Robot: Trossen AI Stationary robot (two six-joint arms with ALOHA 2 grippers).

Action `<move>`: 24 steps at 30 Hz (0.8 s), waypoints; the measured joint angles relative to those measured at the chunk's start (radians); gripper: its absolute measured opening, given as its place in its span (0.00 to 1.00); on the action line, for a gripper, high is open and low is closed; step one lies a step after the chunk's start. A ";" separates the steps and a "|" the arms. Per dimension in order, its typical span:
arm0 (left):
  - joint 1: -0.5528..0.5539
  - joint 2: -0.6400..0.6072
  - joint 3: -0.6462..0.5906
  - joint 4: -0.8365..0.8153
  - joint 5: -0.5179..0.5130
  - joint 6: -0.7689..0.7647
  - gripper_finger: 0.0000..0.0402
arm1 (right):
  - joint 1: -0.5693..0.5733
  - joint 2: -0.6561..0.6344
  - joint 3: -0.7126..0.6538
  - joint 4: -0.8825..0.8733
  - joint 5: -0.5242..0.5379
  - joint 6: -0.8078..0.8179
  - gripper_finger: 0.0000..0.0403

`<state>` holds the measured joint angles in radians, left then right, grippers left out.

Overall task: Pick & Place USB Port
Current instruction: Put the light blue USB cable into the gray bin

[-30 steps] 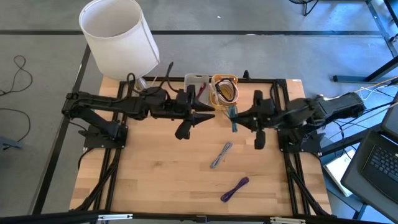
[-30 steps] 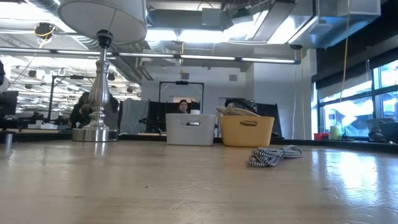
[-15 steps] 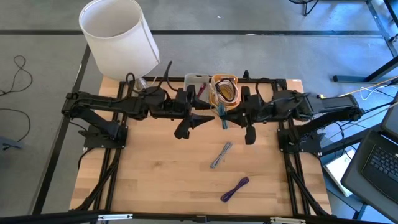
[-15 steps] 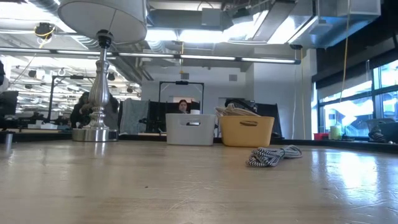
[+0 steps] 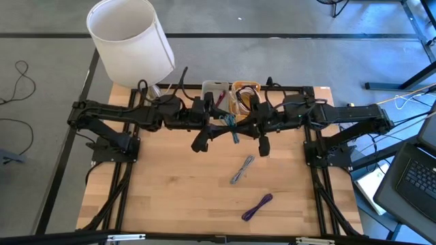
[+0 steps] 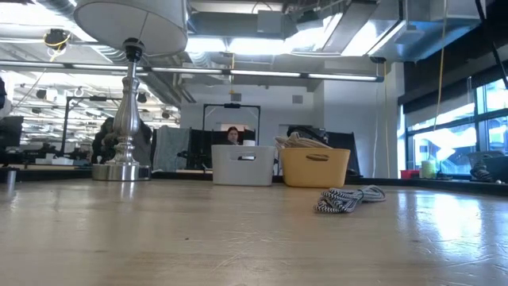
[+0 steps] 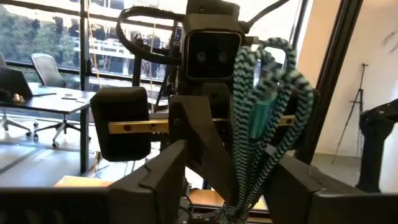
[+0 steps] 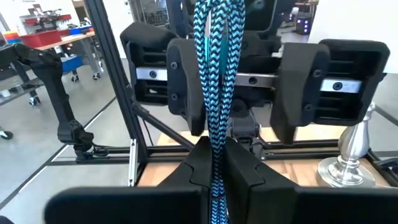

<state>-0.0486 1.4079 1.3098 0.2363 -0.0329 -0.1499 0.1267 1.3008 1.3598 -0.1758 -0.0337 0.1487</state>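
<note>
A teal-and-black braided cable bundle (image 5: 231, 127) is held above the table near its far edge. My right gripper (image 5: 240, 128) is shut on it (image 8: 214, 163). My left gripper (image 5: 216, 129) faces it from the table's left and is open. In the right wrist view the left gripper's pads (image 8: 180, 81) stand on either side of the bundle (image 8: 214, 56). In the left wrist view the bundle (image 7: 264, 118) runs down between my left gripper's own fingers (image 7: 163, 171). Whether those fingers touch it, I cannot tell. My right gripper pinches the teal cable bundle between its two fingers, on several strands laid side by side (image 8: 216, 140). The fingers come level from the table's right. The bundle is lifted clear of the table, and its looped end (image 7: 273, 53) sticks out past the fingertips between the left gripper's fingers.
A grey striped cable (image 5: 242, 169) and a purple cable (image 5: 257, 206) lie on the table's near half. A white bin (image 5: 214, 92) and a yellow basket (image 5: 246, 97) stand at the far edge, with a lamp (image 5: 129, 41) at the far left corner. The low view shows the striped cable (image 6: 349, 197).
My right gripper has moved toward the table's left, carrying the teal cable up to my left gripper, so the bundle now sits between the left gripper's open fingers. The left arm has kept still.
</note>
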 joint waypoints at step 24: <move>0.010 -0.001 0.000 -0.008 0.032 0.068 0.03 | 0.002 -0.156 0.013 -0.284 0.182 -0.096 0.48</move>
<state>-0.0391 1.4071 1.3098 0.2280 -0.0013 -0.0816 0.1287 1.1452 1.3729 -0.4595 0.1485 0.0525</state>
